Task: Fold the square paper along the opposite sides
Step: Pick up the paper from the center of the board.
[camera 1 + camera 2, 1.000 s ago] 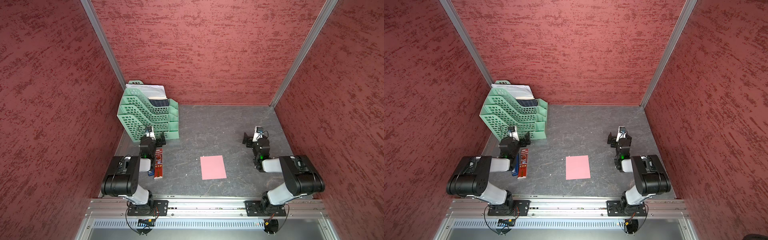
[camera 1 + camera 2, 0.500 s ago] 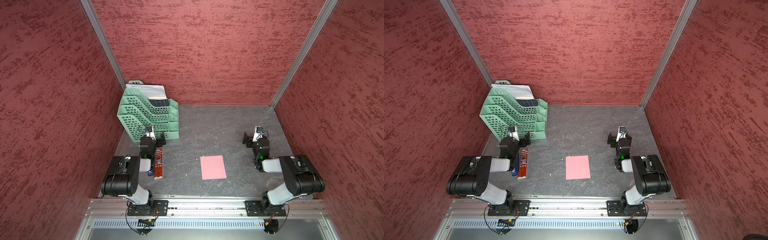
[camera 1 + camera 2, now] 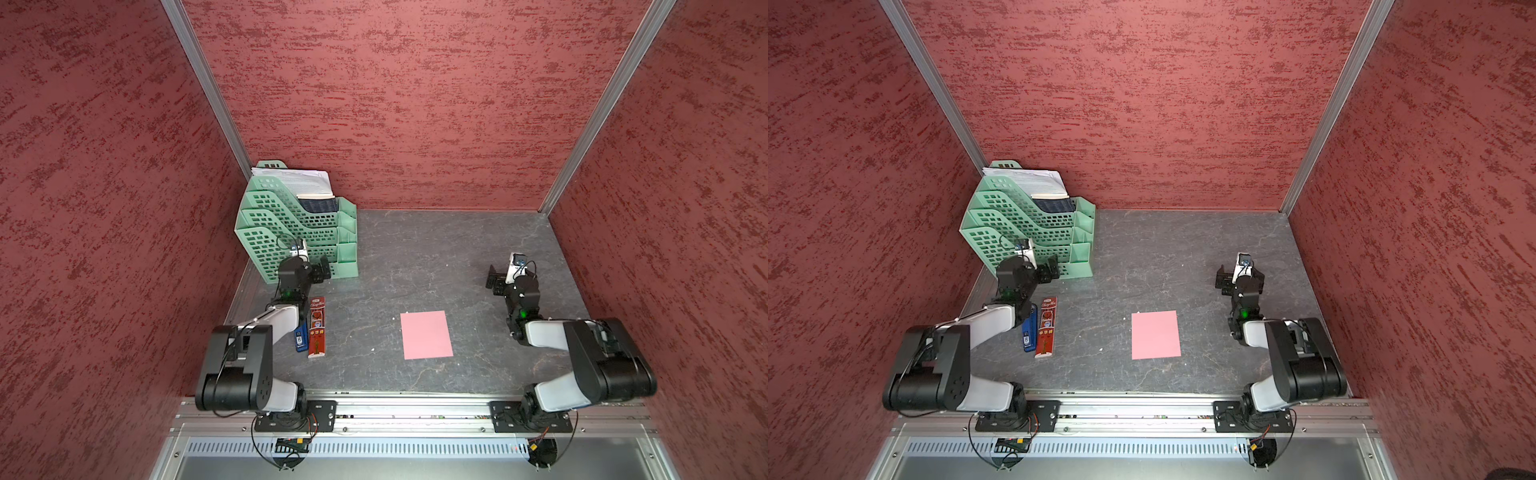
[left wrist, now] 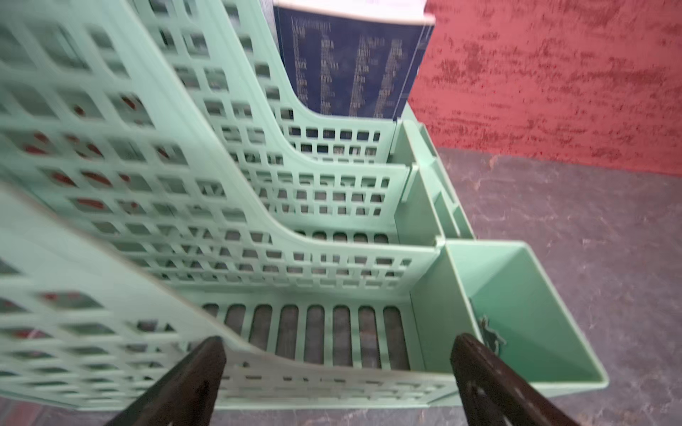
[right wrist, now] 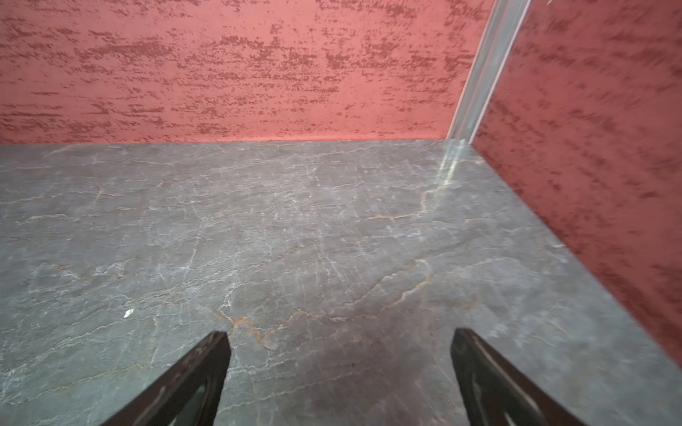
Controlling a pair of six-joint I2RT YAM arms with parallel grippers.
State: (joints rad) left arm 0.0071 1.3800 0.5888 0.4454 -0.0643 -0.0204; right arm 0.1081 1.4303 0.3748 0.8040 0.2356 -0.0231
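Near the front middle of the grey veined surface [image 3: 415, 257], the thin light-pink square paper [image 3: 426, 334] lay flat and untouched. The left hand [image 3: 322, 272], spread wide and empty, faced the pale-green plastic tray rack [image 3: 291, 224]. The right hand [image 3: 495, 280], equally spread, stood well apart from the paper.

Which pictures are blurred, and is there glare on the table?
Left wrist view: the green tray rack is smeared near the camera, sharper at the blue book. Right wrist view: a pale streak on the table by the corner post. Both top views: the square paper sharp, no glare.
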